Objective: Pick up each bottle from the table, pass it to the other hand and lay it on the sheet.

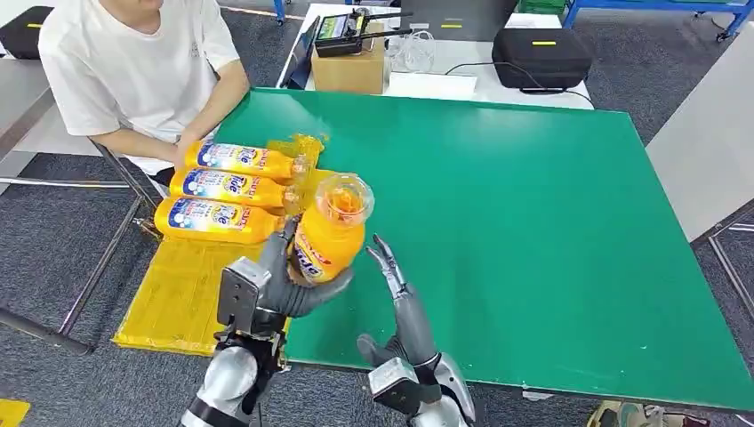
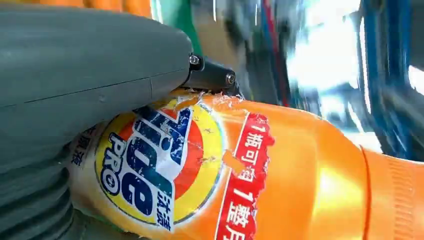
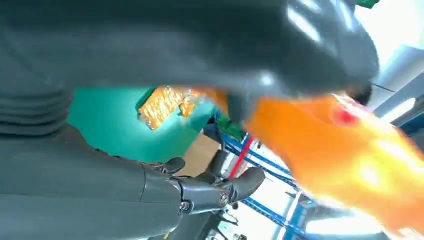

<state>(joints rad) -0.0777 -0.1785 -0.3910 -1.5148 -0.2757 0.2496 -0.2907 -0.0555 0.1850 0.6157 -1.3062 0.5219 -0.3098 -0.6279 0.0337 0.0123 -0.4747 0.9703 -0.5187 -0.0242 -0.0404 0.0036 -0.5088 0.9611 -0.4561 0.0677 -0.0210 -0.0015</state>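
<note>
My left hand (image 1: 277, 286) grips an orange detergent bottle (image 1: 330, 233) by its lower body, holding it above the table's near edge with the cap end tilted up toward me. In the left wrist view its label (image 2: 165, 175) lies against my thumb (image 2: 90, 75). My right hand (image 1: 397, 298) is just right of the bottle, fingers stretched and apart, with a small gap to it. In the right wrist view the bottle (image 3: 345, 155) is a blur beyond the fingers (image 3: 210, 187). Three more orange bottles (image 1: 227, 187) lie side by side on the yellow sheet (image 1: 173, 298).
A person in a white shirt sits at the table's far left corner, a hand (image 1: 182, 153) near the lying bottles. The green table (image 1: 516, 213) stretches to the right. Behind it stand a cardboard box (image 1: 348, 71) and a black case (image 1: 541, 55).
</note>
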